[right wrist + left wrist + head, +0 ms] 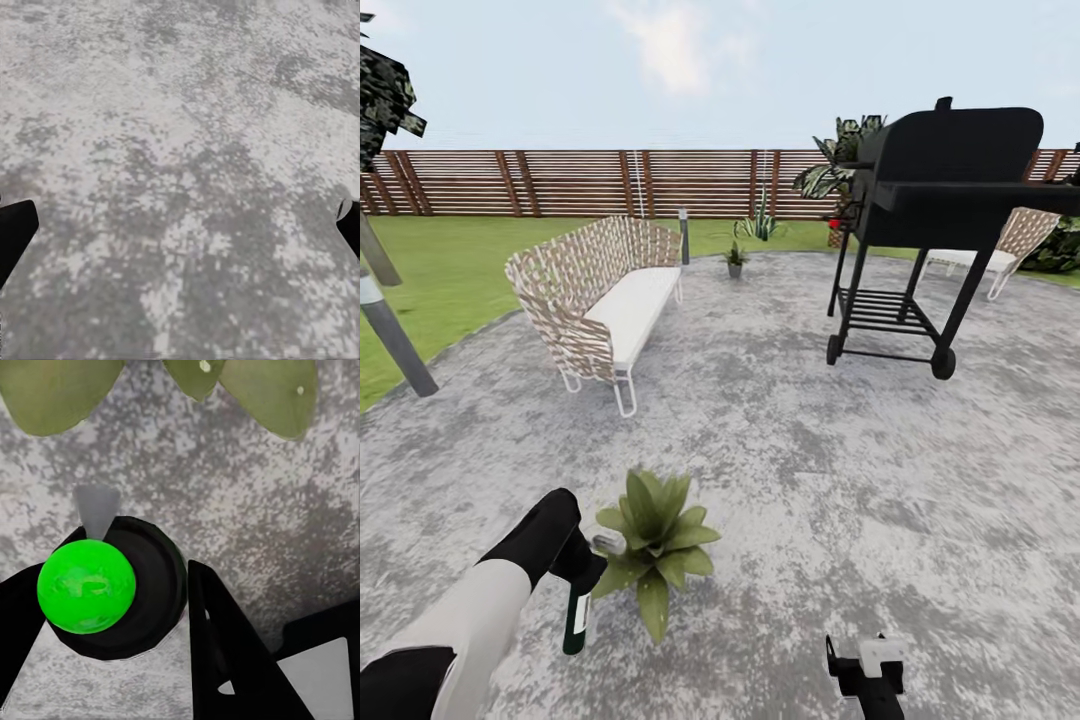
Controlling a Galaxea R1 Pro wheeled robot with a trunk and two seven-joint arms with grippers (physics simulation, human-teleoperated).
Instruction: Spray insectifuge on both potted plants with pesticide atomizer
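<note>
My left gripper (582,578) is shut on the pesticide atomizer (576,618), a slim dark green bottle with a white label that hangs below the fingers. Its pale nozzle points at the near potted plant (656,545), a rosette of broad green leaves right beside it on the paving. In the left wrist view the atomizer (97,585) shows a bright green cap and a grey nozzle between my black fingers (225,660), with the plant's leaves (60,394) just ahead. The second potted plant (735,259) stands far off past the bench. My right gripper (868,660) hangs open over bare paving (180,180).
A wicker bench (605,300) with a white cushion stands ahead on the left. A black wheeled grill (920,230) stands at the right, with another wicker seat (1000,250) behind it. A grey bollard light (395,340) is at the left edge, and a brown slatted fence (560,182) borders the lawn.
</note>
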